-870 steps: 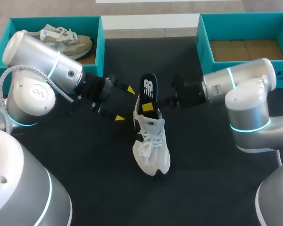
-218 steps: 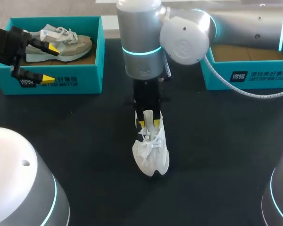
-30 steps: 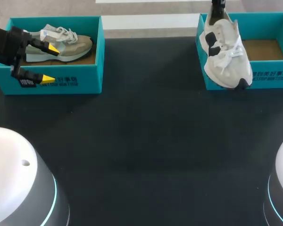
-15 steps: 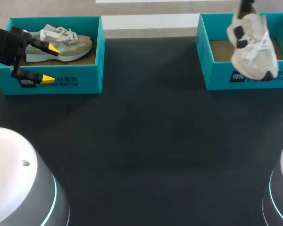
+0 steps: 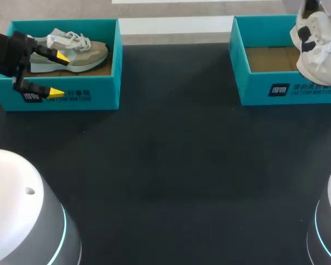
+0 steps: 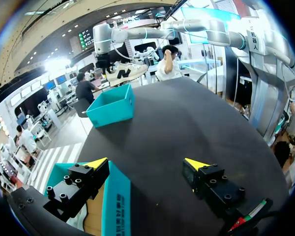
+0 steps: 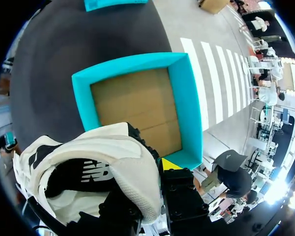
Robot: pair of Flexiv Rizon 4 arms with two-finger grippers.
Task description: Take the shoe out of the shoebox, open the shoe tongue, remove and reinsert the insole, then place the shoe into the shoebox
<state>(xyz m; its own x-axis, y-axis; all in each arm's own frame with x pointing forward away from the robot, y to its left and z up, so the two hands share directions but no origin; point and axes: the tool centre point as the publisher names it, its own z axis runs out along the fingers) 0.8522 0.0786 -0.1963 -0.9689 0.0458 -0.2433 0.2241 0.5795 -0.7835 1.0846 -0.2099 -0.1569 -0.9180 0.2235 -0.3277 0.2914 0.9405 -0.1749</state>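
Swinging right from mid-desk, the shoe (image 5: 318,47) is hanging over the far-right shoebox (image 5: 265,88), right tool (image 7: 155,172) clamping its heel, seemingly ready for lowering.

a wide table (image 5: 171,165) with a matte black top fills most of the head view, evenly lit, with only a faint paler sheen near its middle. past its far edge lies a grey floor (image 5: 171,8) crossed by a broad white stripe (image 5: 176,25). the right wrist view shows the same floor (image 7: 236,113) painted with several parallel white bands beside the table. in the left wrist view a dark ceiling (image 6: 49,29) carries rows of small lights, with one bright glare (image 6: 54,64) low beneath it.
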